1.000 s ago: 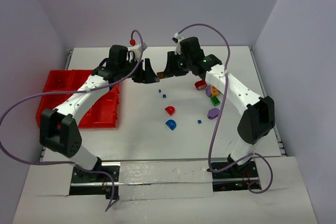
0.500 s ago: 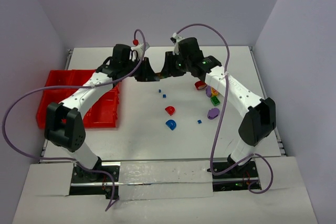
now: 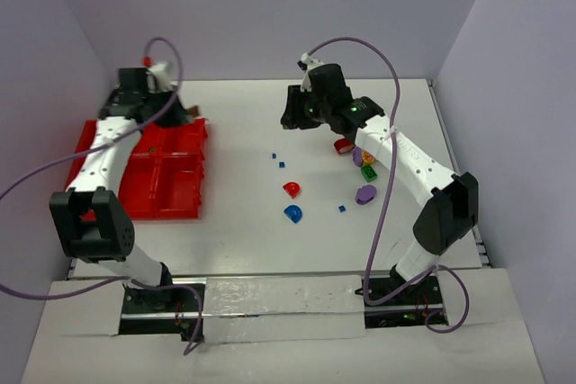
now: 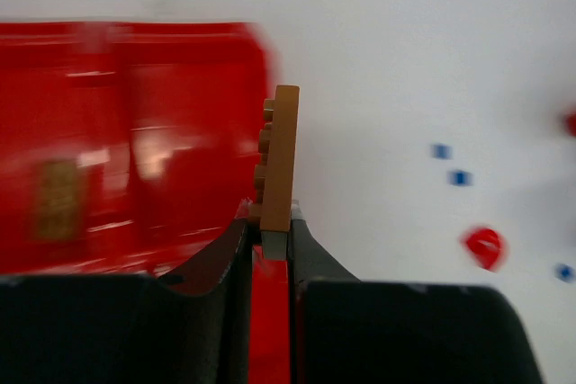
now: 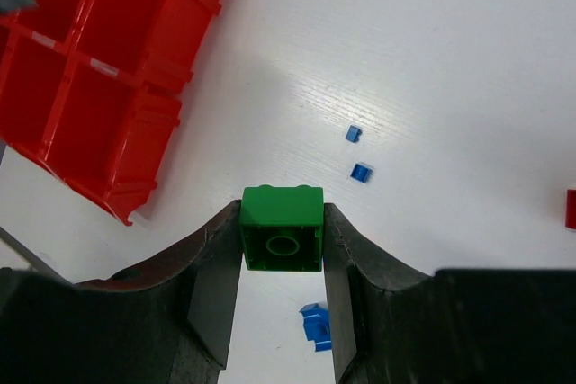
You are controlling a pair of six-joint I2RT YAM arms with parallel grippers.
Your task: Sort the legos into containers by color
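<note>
White table (image 3: 243, 222), lilac walls (image 3: 270, 15); left jaws pinch orange plate (image 4: 281, 159), right jaws clamp green block (image 5: 283, 228)

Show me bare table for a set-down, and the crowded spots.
Bare: the stretch between the red bins and the red arch; also the near strip below the blue arch. Crowded: between the purple piece and the far red piece.
</note>
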